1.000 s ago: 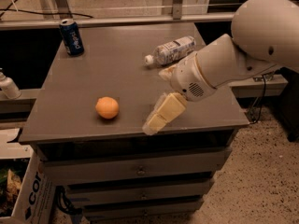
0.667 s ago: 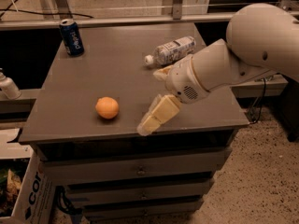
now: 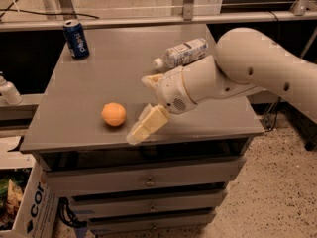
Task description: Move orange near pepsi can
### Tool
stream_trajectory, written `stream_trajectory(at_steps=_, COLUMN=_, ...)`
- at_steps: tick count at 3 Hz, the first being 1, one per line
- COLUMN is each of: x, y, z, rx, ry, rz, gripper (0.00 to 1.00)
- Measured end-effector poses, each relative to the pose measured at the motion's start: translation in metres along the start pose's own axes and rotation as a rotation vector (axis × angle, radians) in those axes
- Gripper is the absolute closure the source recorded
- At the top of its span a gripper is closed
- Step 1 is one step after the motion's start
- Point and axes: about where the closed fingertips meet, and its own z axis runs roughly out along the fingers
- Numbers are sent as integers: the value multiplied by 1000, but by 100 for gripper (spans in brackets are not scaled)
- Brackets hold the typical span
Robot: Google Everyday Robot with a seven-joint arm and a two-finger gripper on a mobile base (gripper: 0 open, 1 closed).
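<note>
The grey tabletop (image 3: 114,68) carried three things: a can (image 3: 76,38) upright at its far left corner, a bottle (image 3: 181,53) lying on its side toward the far right, and an orange (image 3: 114,114) near the front edge. The gripper (image 3: 141,108) hung low over the front edge, just right of the orange, its fingers (image 3: 148,125) spread apart.

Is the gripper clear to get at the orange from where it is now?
Probably yes. The gripper sits close beside the orange, open toward it, with nothing between them on the tabletop; the plastic bottle lies behind the arm.
</note>
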Motion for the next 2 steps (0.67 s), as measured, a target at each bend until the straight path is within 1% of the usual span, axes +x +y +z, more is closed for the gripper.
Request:
stream_trajectory(at_steps=1, x=-4, y=1, z=25, rx=-24, ry=-41, rz=-18, gripper=0)
stream_trajectory(at_steps=2, x=-6, y=2, z=41, rx=-39, ry=-69, rz=-27, gripper=0)
